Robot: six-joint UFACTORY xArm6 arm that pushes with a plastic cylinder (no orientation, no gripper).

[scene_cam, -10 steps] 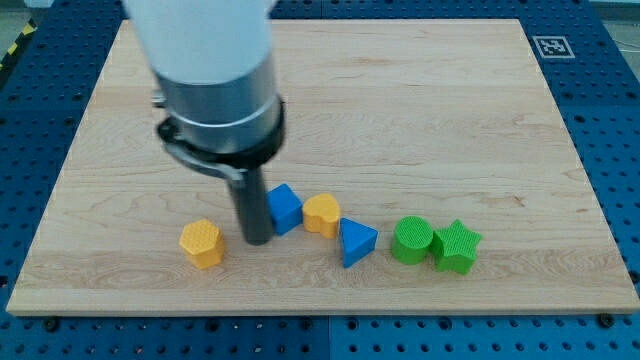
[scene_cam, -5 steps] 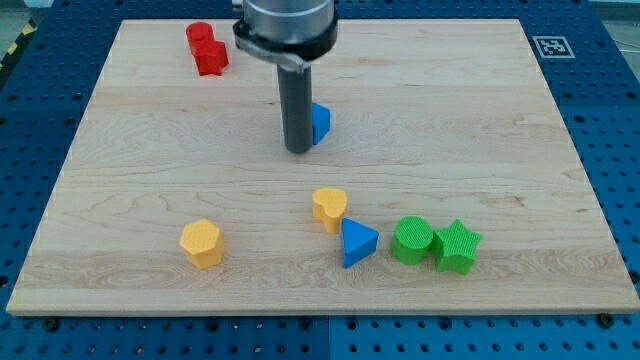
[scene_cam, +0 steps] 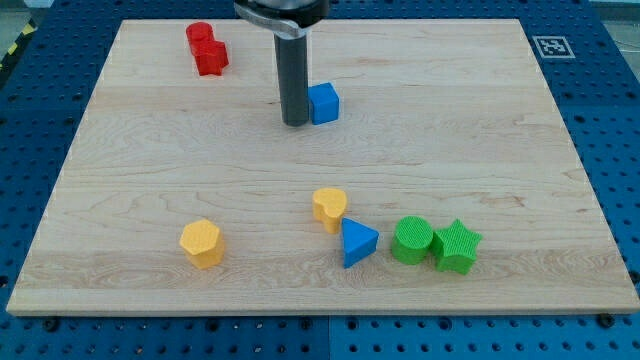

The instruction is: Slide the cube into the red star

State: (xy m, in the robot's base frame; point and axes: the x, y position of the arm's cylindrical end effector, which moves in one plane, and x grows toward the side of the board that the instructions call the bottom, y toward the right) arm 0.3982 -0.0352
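Observation:
The blue cube [scene_cam: 324, 103] sits on the wooden board in the upper middle of the view. My tip [scene_cam: 295, 122] stands right against the cube's left side. The red star [scene_cam: 212, 57] lies near the view's top left, touching a red cylinder [scene_cam: 199, 36] just above it. The cube is well to the right of and below the red star.
A yellow heart [scene_cam: 329, 208], a blue triangle [scene_cam: 357, 243], a green cylinder [scene_cam: 411, 240] and a green star [scene_cam: 457, 246] sit in a row near the view's bottom. A yellow hexagon [scene_cam: 201, 242] is at the bottom left. The board's top edge [scene_cam: 420, 20] is near.
The blue cube has slid from the bottom row up to the upper middle of the board, with my tip at its left side. The yellow heart shifted slightly.

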